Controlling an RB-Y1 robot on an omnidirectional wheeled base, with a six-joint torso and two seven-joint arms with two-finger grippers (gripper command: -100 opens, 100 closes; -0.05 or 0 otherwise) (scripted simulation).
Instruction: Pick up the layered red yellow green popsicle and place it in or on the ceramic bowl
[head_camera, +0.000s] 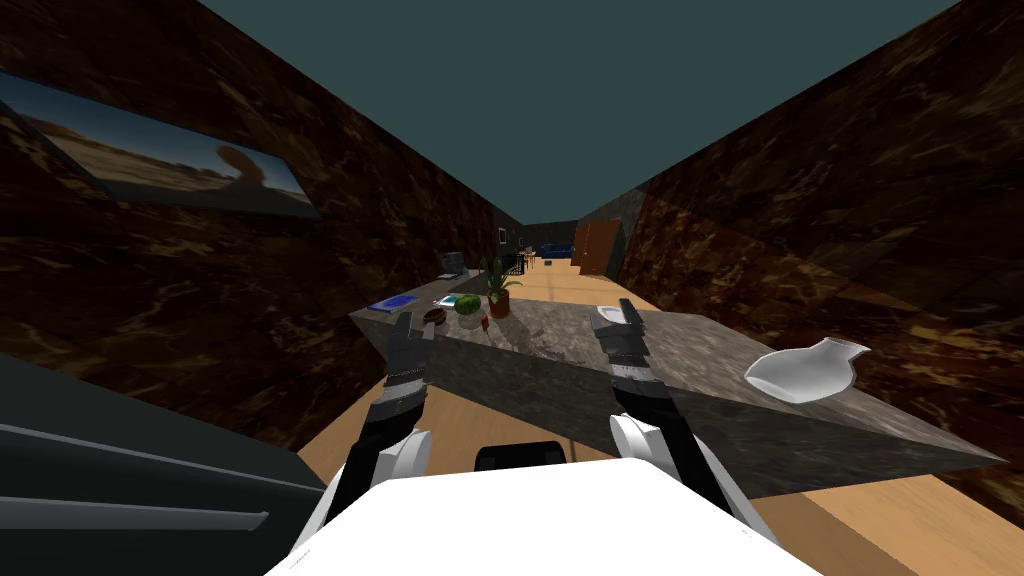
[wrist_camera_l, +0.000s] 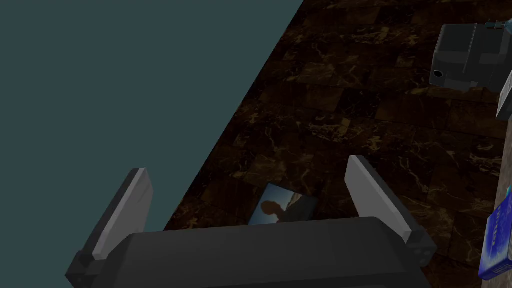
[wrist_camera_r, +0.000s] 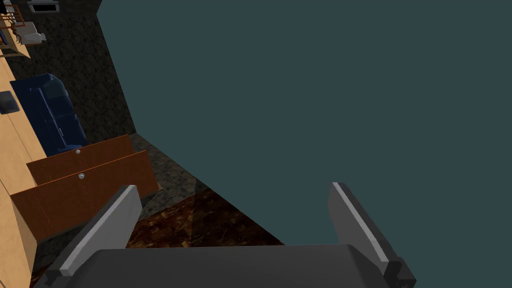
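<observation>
**Both end effectors released at the counter's near edge, popsicle not grasped**

A long grey stone-patterned counter (head_camera: 700, 350) is seen running from its left end to a near right corner. The left end effector (wrist_camera_l: 247, 167) is held with its fingers spread wide and nothing between them; in the head view it is placed at the near edge towards the left end. The right end effector (wrist_camera_r: 233, 189) is likewise spread wide and grasps nothing; it is raised over the near edge around the counter's middle.

A white vase (head_camera: 808, 370) is stood by the near right corner. A potted plant (head_camera: 498, 290), green leaves in a reddish pot, is set towards the left end, with a watermelon (head_camera: 468, 303) just beside it. A blue book (head_camera: 393, 302) is laid at the left end; the marks on its cover cannot be read. A white bowl (head_camera: 610, 314) is seen just beside the right end effector, and a brown bowl (head_camera: 434, 316) just beside the left one; their contents cannot be told. A small red item, taken for the popsicle (head_camera: 485, 321), is lying between the watermelon and the plant's pot, near the brown bowl; its layers cannot be made out.
</observation>
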